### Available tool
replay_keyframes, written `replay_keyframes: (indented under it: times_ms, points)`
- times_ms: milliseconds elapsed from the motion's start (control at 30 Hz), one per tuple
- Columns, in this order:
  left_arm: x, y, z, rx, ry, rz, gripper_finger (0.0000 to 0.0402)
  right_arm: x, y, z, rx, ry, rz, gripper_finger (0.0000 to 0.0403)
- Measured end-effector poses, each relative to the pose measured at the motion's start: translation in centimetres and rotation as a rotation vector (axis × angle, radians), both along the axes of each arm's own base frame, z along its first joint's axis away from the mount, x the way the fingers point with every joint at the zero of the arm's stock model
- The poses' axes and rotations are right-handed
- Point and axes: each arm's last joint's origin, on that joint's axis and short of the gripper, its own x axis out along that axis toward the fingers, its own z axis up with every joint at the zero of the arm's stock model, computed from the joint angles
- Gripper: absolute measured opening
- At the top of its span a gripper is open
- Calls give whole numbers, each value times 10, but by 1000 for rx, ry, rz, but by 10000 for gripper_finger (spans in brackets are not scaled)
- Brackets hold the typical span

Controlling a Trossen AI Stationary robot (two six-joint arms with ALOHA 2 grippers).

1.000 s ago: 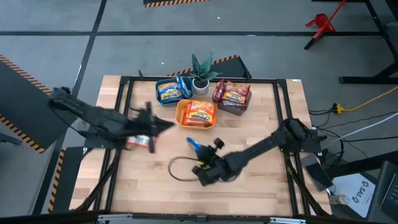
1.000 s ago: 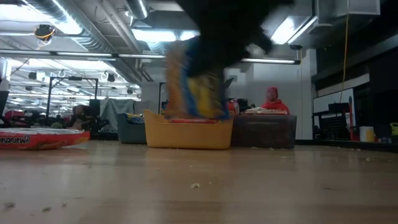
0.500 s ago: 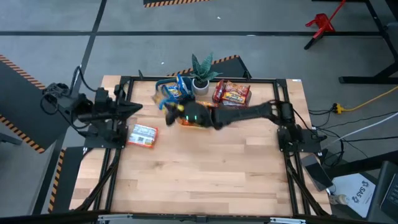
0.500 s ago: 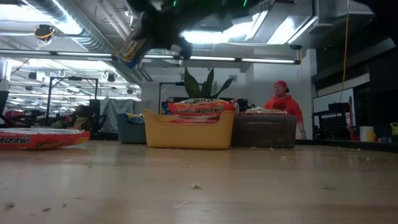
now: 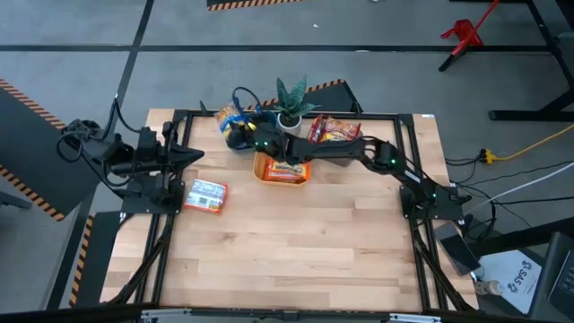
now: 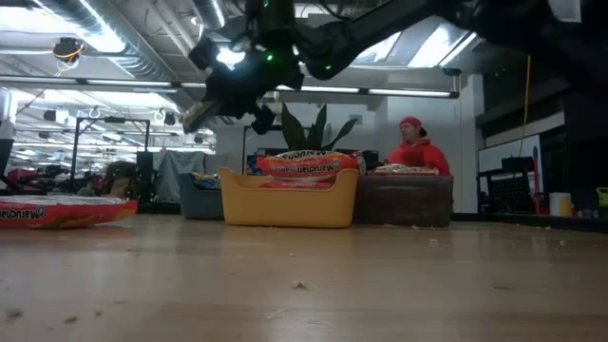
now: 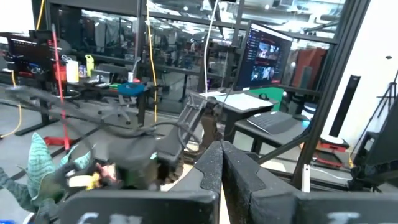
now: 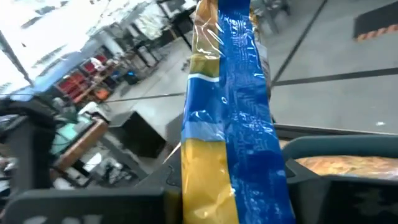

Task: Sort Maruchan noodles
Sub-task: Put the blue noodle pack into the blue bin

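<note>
your right gripper [image 5: 235, 133] is stretched far across the table, over the teal plastic bin [image 5: 240, 123] at the back, and its jaws are clamped narrow on a flat yellow-and-blue plastic maruchan ramen packet [image 8: 227, 124] — in the right wrist view the packet stands on edge between the fingers, a blue band running down its length beside yellow, with crinkled clear film at its far end. no lettering on it can be read there. in the low view the held packet [image 6: 201, 111] hangs tilted, well above the bins.

just beside those jaws, toward the table's middle, sits the orange plastic bin [image 5: 282, 168] with an orange packet on top; in the low view the word "maruchan" reads across that orange packet [image 6: 302, 168]. past it, further along the back row, the grey bin [image 5: 335, 136] holds red-and-white packets. a small potted green plant in a white pot [image 5: 290, 100] stands behind the bins, close to the right jaws.

your left gripper [image 5: 190, 154] waits at the left side of the table, raised, its jaws closed with nothing in them. just below and in front of those jaws one red-and-white flat packet [image 5: 204, 195] lies on the wooden tabletop [image 5: 296, 242] — in the low view the red lettering on its edge reads "maruchan" [image 6: 57, 212].

a person in a red top and red cap [image 6: 418, 152] shows in the room behind the table.
</note>
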Motion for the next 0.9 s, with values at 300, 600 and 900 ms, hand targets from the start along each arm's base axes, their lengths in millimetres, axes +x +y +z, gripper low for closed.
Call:
replay_keyframes:
  times_ms: [300, 600, 900]
  points:
    - [0, 0, 0, -2, -1, 0, 0, 5, -22, -2, 20, 92, -81, 86]
    - [0, 0, 0, -2, -1, 0, 0, 6, -31, -27, 112, 109, -91, 86]
    - [0, 0, -1, 4, 12, 0, 0, 10, -33, -44, 154, 105, -64, 86]
